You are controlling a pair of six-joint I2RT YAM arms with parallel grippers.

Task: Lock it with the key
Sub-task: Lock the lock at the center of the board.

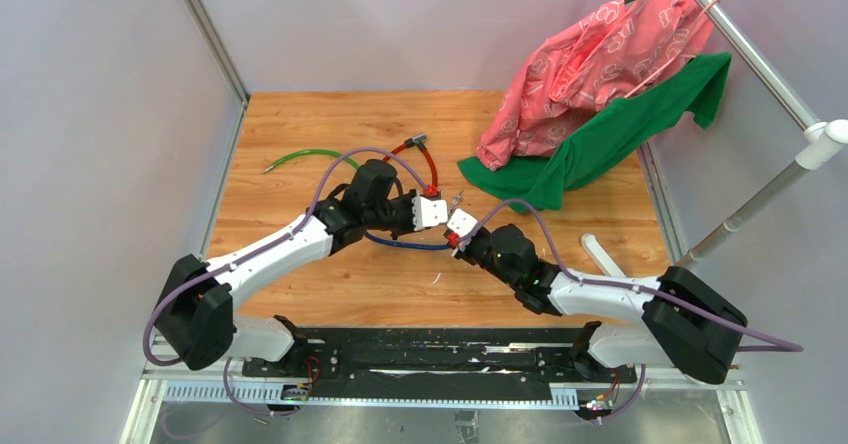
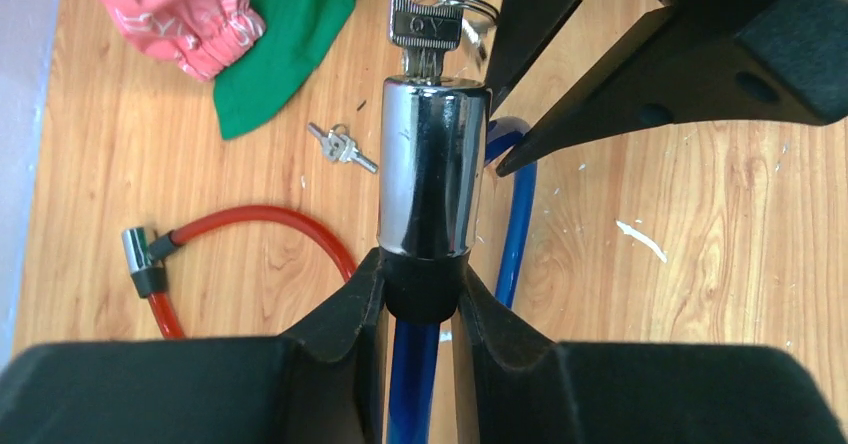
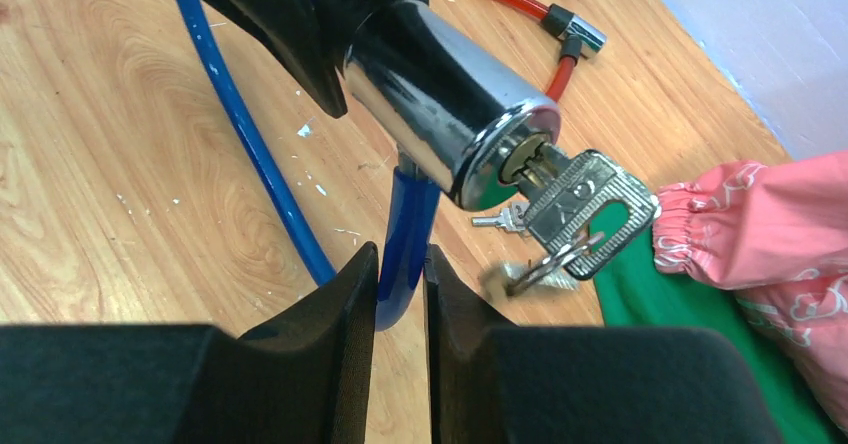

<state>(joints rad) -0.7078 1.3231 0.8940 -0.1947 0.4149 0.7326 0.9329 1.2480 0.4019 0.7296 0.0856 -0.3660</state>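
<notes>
The key [image 2: 425, 19] is a small silver key on a ring, and its blade is in the end of the chrome lock cylinder [image 2: 432, 164] of the blue cable [image 2: 517, 214]. My left gripper [image 2: 425, 284] is shut on the black collar at the base of that cylinder and holds it above the table. In the right wrist view the key [image 3: 585, 204] sticks out of the cylinder [image 3: 440, 104], with the ring and another key dangling. My right gripper [image 3: 400, 264] is closed on the blue cable [image 3: 405, 234] just below the cylinder. Both grippers [image 1: 432, 212] [image 1: 458, 226] meet mid-table.
A second bunch of keys [image 2: 343, 146] lies on the wood. A red cable lock [image 1: 430, 164] and a green cable [image 1: 305, 156] lie at the back. Pink cloth [image 1: 590, 54] and green cloth [image 1: 610, 134] hang at the back right. A white piece [image 1: 600, 254] lies right.
</notes>
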